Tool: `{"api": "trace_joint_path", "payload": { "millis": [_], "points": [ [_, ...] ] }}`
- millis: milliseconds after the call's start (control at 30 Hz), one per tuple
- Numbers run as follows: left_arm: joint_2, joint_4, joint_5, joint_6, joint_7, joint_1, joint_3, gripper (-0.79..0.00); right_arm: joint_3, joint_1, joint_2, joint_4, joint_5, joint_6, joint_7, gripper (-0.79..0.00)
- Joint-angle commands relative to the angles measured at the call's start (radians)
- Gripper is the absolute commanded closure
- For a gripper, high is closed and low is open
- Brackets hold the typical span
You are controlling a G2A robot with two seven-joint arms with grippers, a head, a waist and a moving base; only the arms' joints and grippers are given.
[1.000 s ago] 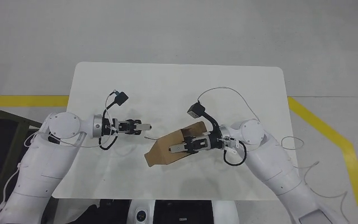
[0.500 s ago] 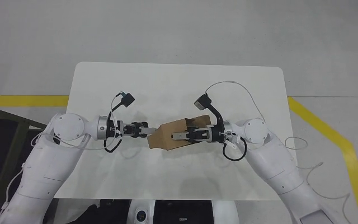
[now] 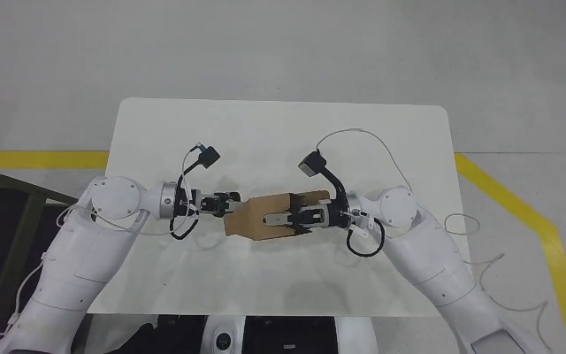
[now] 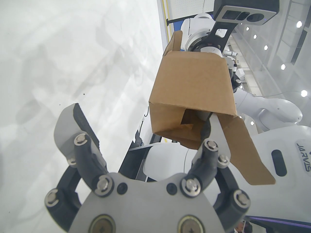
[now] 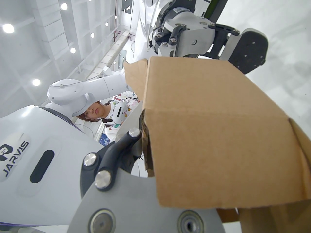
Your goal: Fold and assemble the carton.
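2 arms meet at the carton (image 3: 248, 219), lying long-ways between them: the right jaws grip 1 end, the left jaws stand open by the other end's flap (image 4: 245, 151).

One carton (image 3: 255, 223); one table (image 3: 265, 133); two grippers: left gripper (image 3: 229, 203), right gripper (image 3: 281, 217)

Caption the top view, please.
Right jaws hold a brown carton above the table; open left jaws at its end.

White surface (image 3: 265, 124), rounded corners, spreading wide under the left claw (image 3: 232, 203) and right claw (image 3: 283, 217). Beside the left claw it's glossy, faintly smudged, a few tiny dark specks (image 4: 83, 94) showing. It stands on grey floor (image 3: 265, 44).
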Motion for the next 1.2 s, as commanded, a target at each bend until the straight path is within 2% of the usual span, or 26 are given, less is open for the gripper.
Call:
{"api": "trace_joint_path", "payload": {
  "millis": [0, 333, 833, 1167],
  "points": [
    [0.0, 0.002, -0.001, 0.001, 0.0, 0.001, 0.0, -0.785, -0.001, 0.0, -0.001, 0.002, 0.001, -0.001, 0.0, 0.0],
    [0.006, 0.008, -0.004, -0.003, 0.0, 0.015, -0.02, -0.785, 0.033, -0.002, 0.006, 0.032, -0.038, -0.002, -0.025, 0.0],
    [0.019, -0.033, -0.029, 0.004, 0.015, 0.055, -0.083, -0.785, 0.132, -0.057, 0.042, 0.014, -0.206, 0.059, -0.081, 0.0],
    [0.02, -0.063, 0.142, 0.022, 0.02, 0.018, -0.039, -0.785, 0.09, -0.044, 0.035, -0.033, -0.197, 0.076, -0.071, 0.0]
  ]
}}
